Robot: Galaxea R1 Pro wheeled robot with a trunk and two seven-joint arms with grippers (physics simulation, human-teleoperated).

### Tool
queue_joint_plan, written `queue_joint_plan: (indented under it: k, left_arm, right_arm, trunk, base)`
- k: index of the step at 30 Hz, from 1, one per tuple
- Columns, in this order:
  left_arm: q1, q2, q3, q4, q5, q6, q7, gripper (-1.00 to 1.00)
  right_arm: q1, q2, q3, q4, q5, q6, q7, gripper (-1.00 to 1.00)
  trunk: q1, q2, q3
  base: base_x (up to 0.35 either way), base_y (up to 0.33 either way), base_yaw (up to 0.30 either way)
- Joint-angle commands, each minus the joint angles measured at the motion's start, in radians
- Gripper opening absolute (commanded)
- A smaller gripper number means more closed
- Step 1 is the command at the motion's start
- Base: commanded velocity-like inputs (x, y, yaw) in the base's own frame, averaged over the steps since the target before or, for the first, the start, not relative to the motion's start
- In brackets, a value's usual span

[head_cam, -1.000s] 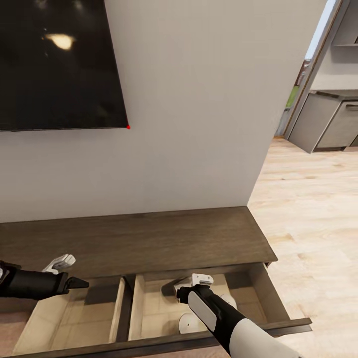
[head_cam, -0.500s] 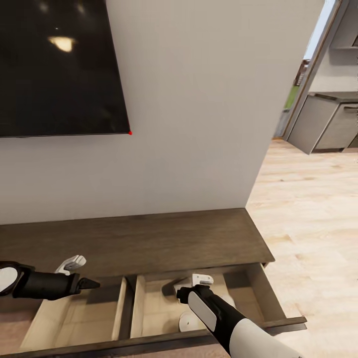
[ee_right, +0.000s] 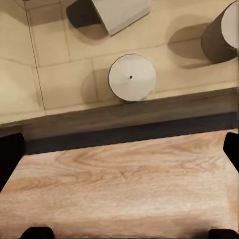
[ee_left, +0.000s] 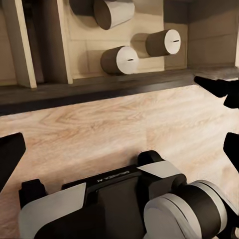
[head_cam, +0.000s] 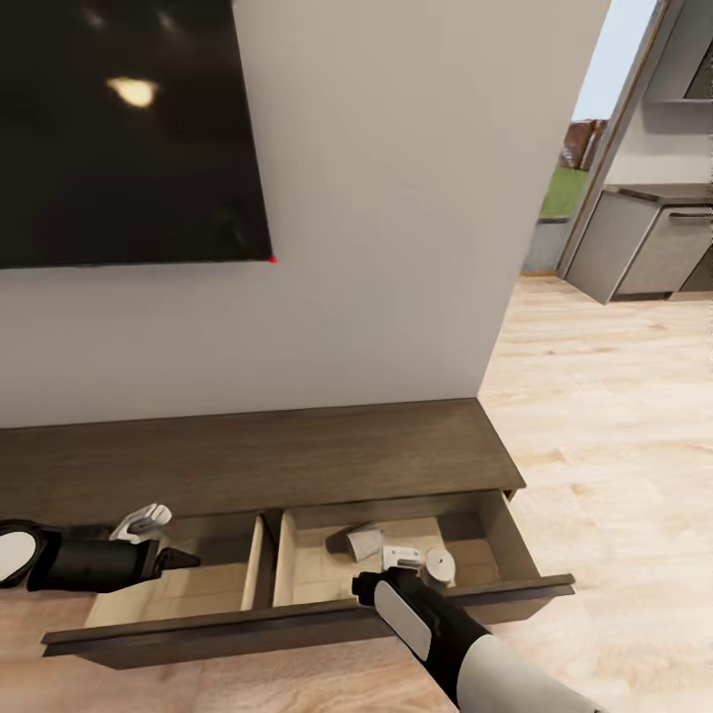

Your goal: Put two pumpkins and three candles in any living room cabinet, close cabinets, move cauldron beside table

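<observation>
We see three candles inside the right-hand compartment of the open drawer of the cabinet, which we take as our landmark. Seen from the left wrist, all three are pale cylinders resting on the beige drawer floor: one candle nearest the drawer front, a second candle just beside it toward the drawer's side wall, and a third candle farther back, all apart from one another. In the head view only two are plain, one lying at the back and one showing its round end near the front.

The drawer front stands pulled out from the cabinet, and a wooden divider splits the drawer into two bays; the left bay shows no candles that we can make out.

Our right gripper hangs just over the drawer front, above the right bay; its dark fingertips sit at the far edges of the right wrist picture, so it is spread wide and holds nothing. Our left gripper hovers over the left bay, its fingers also well apart and empty.

Above the cabinet a dark television hangs on the pale wall. Beyond the cabinet's right end lies light wood floor, leading to grey kitchen cupboards.
</observation>
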Motion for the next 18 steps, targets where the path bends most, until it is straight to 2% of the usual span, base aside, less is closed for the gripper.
queue_joint_plan:
  k: [1,9,12,14,16,18]
  left_arm:
    - [-0.001,0.000,-0.002,0.000,0.010,0.001,0.008,1.00]
    - [-0.001,-0.002,-0.004,-0.001,0.009,-0.006,0.008,1.00]
    - [-0.001,-0.002,-0.006,0.000,0.009,-0.035,0.013,1.00]
    - [-0.001,-0.002,-0.007,0.000,0.010,-0.052,0.032,1.00]
    - [-0.001,-0.008,-0.007,0.002,0.010,-0.075,0.088,1.00]
    - [-0.001,-0.037,-0.005,0.006,0.010,-0.093,0.163,1.00]
  right_arm:
    - [-0.001,0.000,0.003,-0.001,-0.004,0.003,-0.007,1.00]
    - [-0.001,0.000,0.003,-0.001,0.000,0.003,-0.007,1.00]
    - [-0.001,0.000,0.004,-0.001,0.004,0.003,-0.008,1.00]
    - [-0.001,0.000,0.005,-0.001,0.005,0.003,-0.009,1.00]
    - [-0.001,0.000,0.005,-0.001,0.007,0.012,-0.011,1.00]
    - [-0.001,0.000,0.005,-0.001,0.009,0.035,-0.025,1.00]
  trunk:
    - [-0.005,0.007,0.002]
    - [-0.035,0.063,0.027]
    - [-0.047,0.084,0.037]
    - [-0.054,0.098,0.043]
    - [-0.062,0.112,0.049]
    - [-0.070,0.126,0.056]
  base:
    - [-0.331,0.000,0.000]
    - [-0.331,0.000,0.000]
    - [-0.331,0.000,0.000]
    - [-0.331,0.000,0.000]
    - [-0.331,0.000,0.000]
    - [-0.330,0.000,0.000]
